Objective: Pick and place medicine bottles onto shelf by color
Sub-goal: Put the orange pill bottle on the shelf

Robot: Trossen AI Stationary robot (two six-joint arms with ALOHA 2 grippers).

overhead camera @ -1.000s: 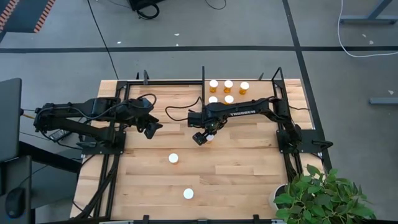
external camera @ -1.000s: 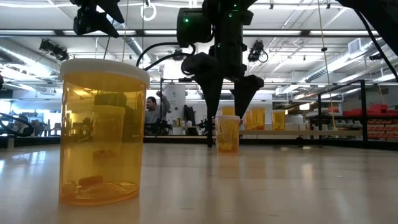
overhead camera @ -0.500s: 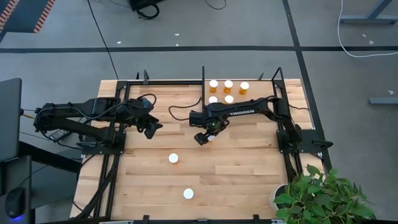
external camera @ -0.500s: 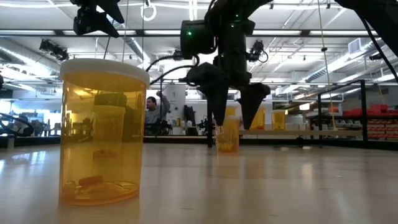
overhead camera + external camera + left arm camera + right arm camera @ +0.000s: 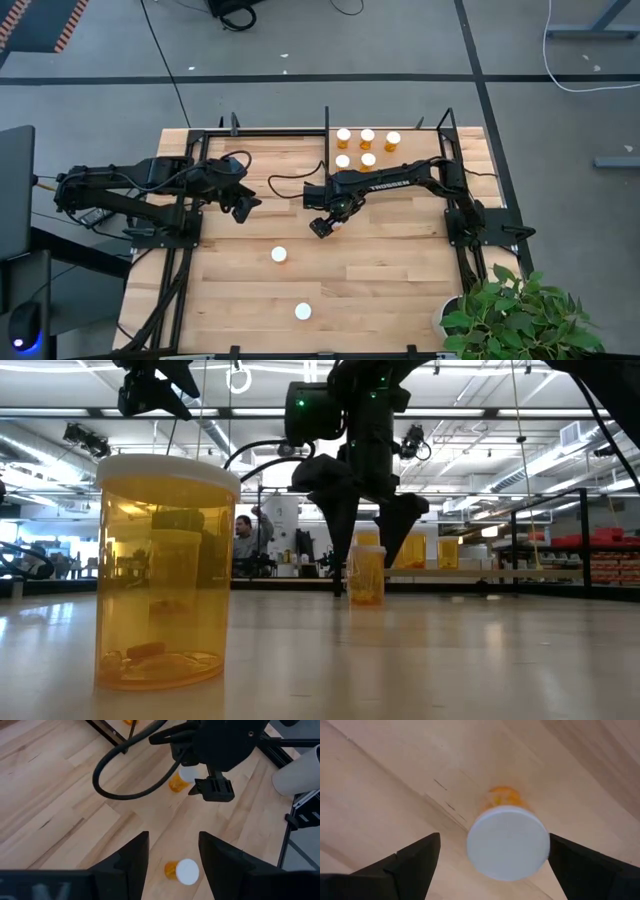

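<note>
At table's left edge, left gripper (image 5: 243, 208) raised, fingers (image 5: 131, 862) parted, holding nothing. Two medicine bottles (image 5: 279, 255) (image 5: 303, 312) upright on the planks nearer the front. Mid-table, right gripper (image 5: 320, 225) lowered over a third bottle (image 5: 508, 841), fingers (image 5: 415, 861) spread on either side of its white cap, not touching. Farther right and back, five bottles (image 5: 367, 136) clustered on the shelf (image 5: 410, 160)

Grey floor (image 5: 100, 80) with dark tape lines, leafy green plant (image 5: 520, 315) at the table corner, bright ceiling lights (image 5: 560, 430).
</note>
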